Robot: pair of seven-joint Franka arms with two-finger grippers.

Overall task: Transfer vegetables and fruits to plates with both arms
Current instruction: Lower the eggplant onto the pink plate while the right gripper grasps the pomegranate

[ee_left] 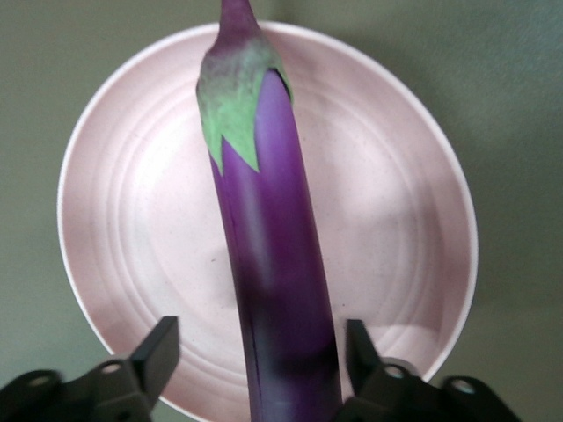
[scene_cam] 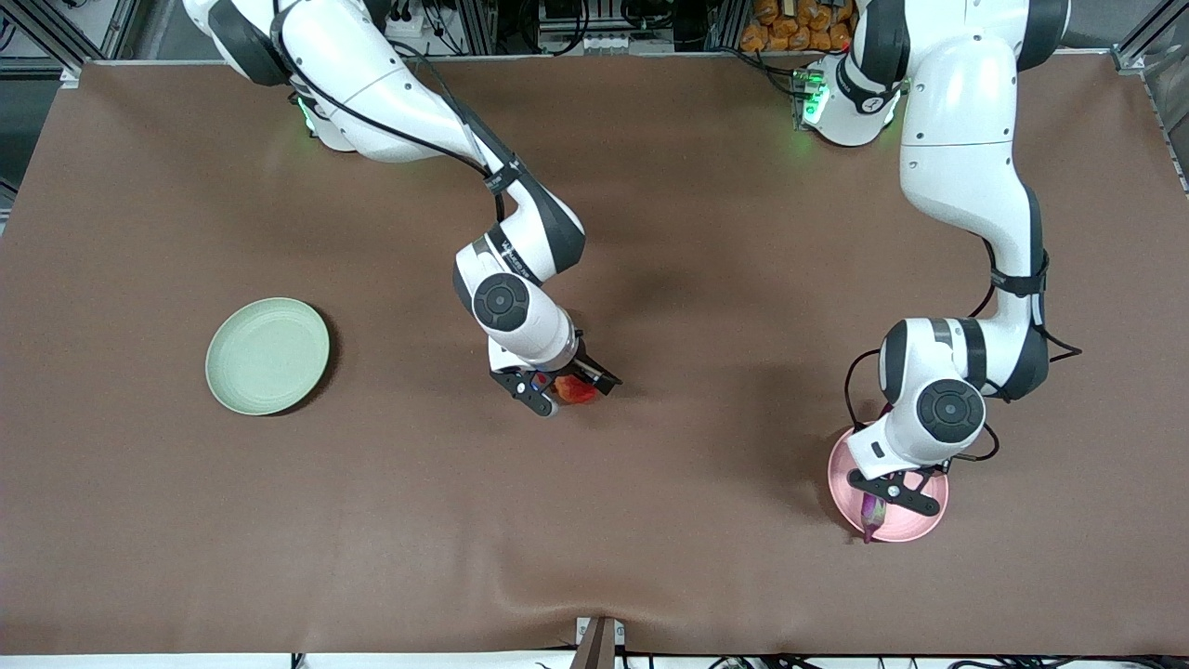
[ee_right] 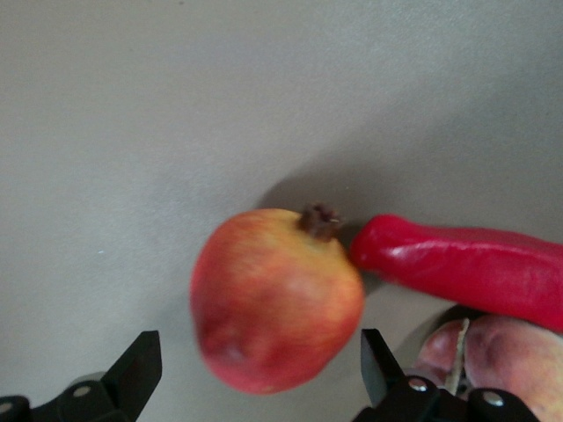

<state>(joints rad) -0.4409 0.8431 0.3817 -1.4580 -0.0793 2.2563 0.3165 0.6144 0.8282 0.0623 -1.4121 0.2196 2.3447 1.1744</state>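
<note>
Purple eggplant (ee_left: 277, 290) lies on the pink plate (ee_left: 396, 220) between the left gripper's (ee_left: 259, 352) spread fingers, overhanging enough to tip, while the wide-open right gripper (ee_right: 259, 365) straddles the pomegranate (ee_right: 277, 299)

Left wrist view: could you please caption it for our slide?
Open left gripper straddling a long glossy purple eggplant lying across the round pale pink plate.

Two plates (scene_cam: 267, 355) (scene_cam: 841, 483), two vegetables (ee_left: 273, 264) (ee_right: 466, 268), two fruits (ee_right: 273, 299) (ee_right: 497, 352)

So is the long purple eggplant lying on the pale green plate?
No, the long purple eggplant lies on the pale pink round plate, between the left gripper's open fingers.
</note>
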